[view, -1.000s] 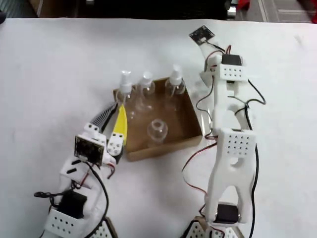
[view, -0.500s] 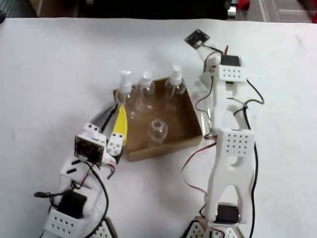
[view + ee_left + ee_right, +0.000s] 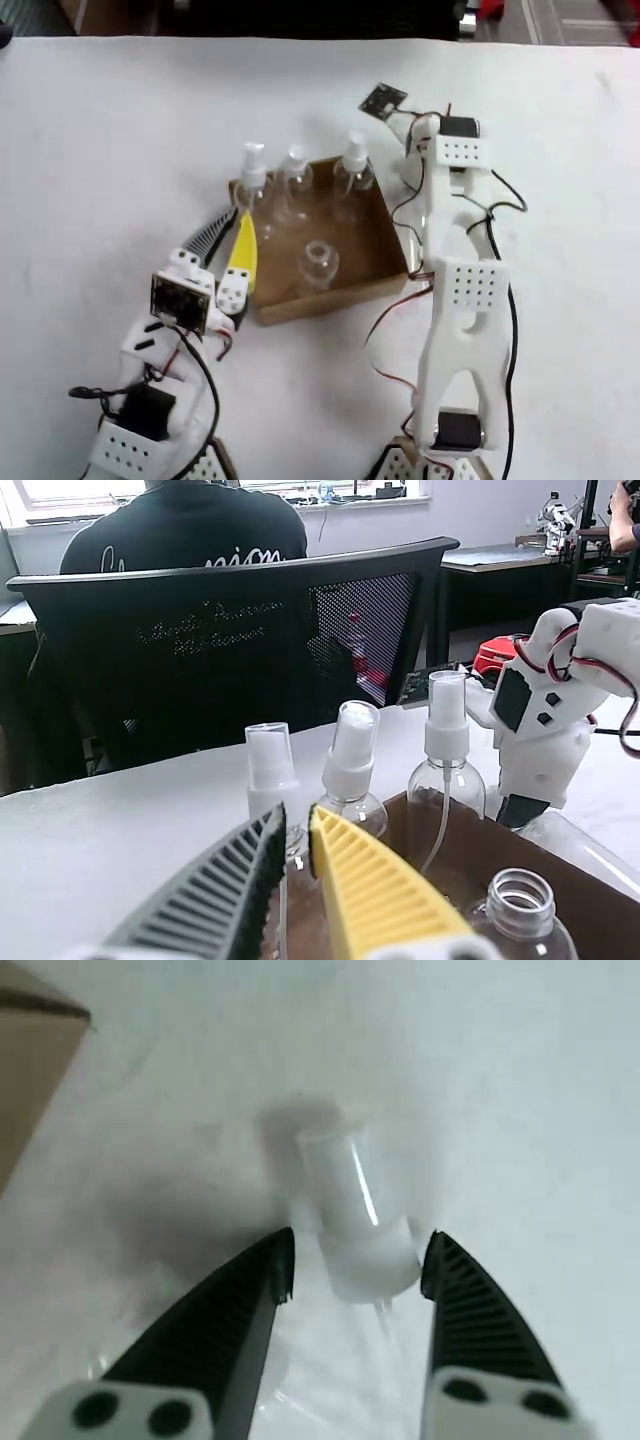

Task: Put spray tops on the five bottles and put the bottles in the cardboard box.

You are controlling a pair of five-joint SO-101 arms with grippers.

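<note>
Three clear bottles with white spray tops stand along the far side of the cardboard box (image 3: 385,235): one on the left (image 3: 253,178), one in the middle (image 3: 295,175), one on the right (image 3: 353,170). An uncapped bottle (image 3: 318,264) stands nearer the front of the box. My left gripper (image 3: 238,216), yellow and black, is shut just short of the left bottle (image 3: 270,770). My right gripper (image 3: 357,1250) is open over the table beside the box, its fingers on either side of a loose white spray top (image 3: 350,1200) lying there.
The right arm (image 3: 465,290) stretches along the box's right side, its red and black wires trailing near the box corner. Something clear (image 3: 590,845) lies just past the box beneath the right arm's wrist (image 3: 545,720). White table stretches all round.
The right arm's wrist and its camera board have swung leftward, toward the box. The left arm and the bottles have stayed put.
</note>
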